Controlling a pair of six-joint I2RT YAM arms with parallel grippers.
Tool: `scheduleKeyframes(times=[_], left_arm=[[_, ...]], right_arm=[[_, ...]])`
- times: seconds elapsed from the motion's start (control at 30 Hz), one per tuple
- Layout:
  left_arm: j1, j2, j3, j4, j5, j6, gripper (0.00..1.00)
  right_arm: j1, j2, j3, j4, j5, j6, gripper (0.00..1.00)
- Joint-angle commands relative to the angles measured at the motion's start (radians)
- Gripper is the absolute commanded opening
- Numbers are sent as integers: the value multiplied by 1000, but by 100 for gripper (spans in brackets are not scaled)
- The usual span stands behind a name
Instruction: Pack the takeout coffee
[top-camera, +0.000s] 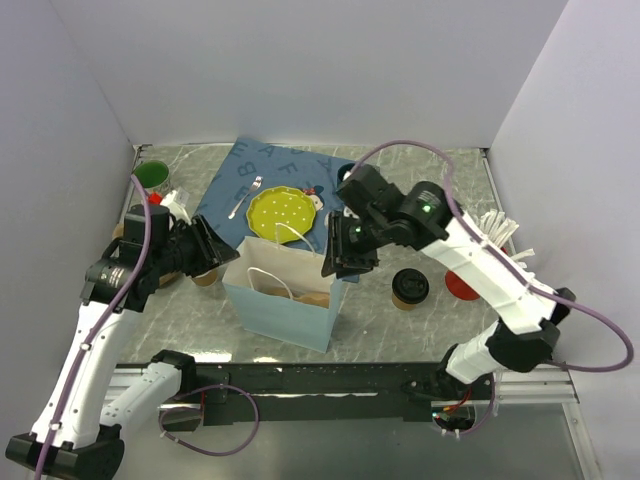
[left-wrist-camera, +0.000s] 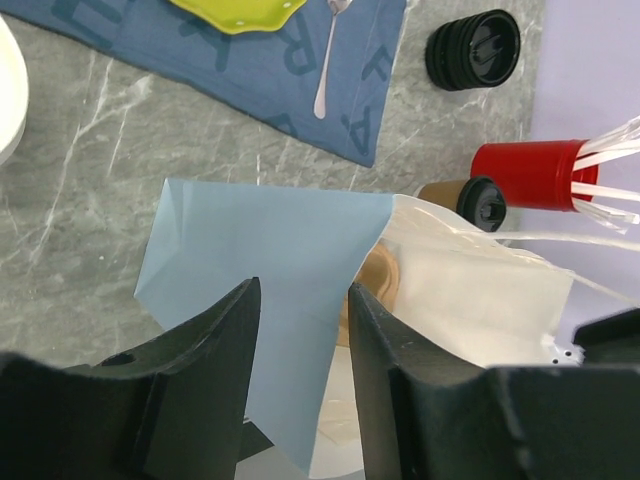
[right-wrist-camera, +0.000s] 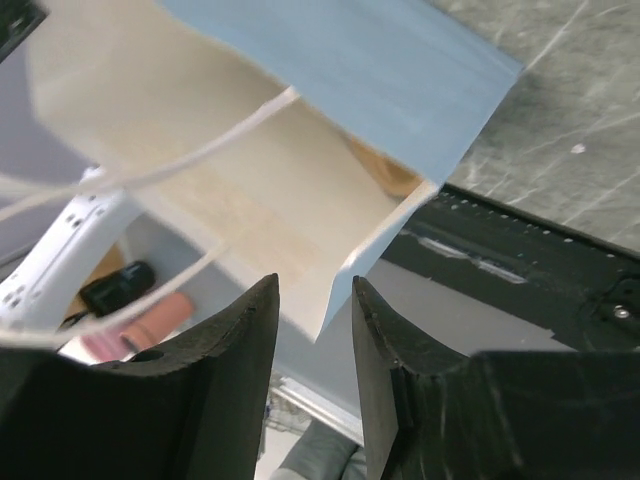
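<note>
Both claws were released: the left gripper (left-wrist-camera: 303, 295) and the right gripper (right-wrist-camera: 314, 290) each straddled a rim wall of the blue bag (top-camera: 285, 305) without pinching, the takeout coffee (top-camera: 410, 287) standing on the table (top-camera: 400, 340) near its right side. A lopsided closing or hard tug could crumple or topple the bag.

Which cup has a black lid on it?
The brown paper cup right of the blue bag; the red cup beside it and the green mug have no lid.
</note>
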Motion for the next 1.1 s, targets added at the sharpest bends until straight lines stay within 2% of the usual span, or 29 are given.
scheduleKeyframes(times=[0.0, 0.17, 0.3, 0.47, 0.63, 0.77, 0.87, 0.93, 1.0, 1.07], left_arm=[[-4, -16, -21, 0, 18, 10, 46], [-6, -38, -38, -8, 35, -6, 46], [-6, -44, -45, -12, 47, -21, 44], [-6, -51, -37, -6, 61, -41, 40], [-6, -59, -38, 10, 113, -78, 42], [-6, -70, -63, 34, 143, -110, 47], [-6, -64, -58, 18, 141, -96, 47], [-6, -53, -55, 12, 149, -84, 44], [-6, -53, -49, 9, 161, -81, 36], [-6, -53, -48, 5, 170, -89, 37]], right_arm=[[44, 58, 62, -215, 139, -11, 43], [62, 73, 39, -218, 167, -24, 41], [61, 53, 14, -223, 194, -44, 28], [62, 10, -12, -224, 194, -58, 25], [61, -28, -82, -224, 214, -67, 33], [59, -39, -67, -223, 224, -57, 42], [61, -33, -60, -223, 216, -48, 45], [61, -25, -58, -217, 214, -51, 46], [59, -14, -44, -217, 217, -52, 45], [61, 6, -18, -212, 217, -63, 39]])
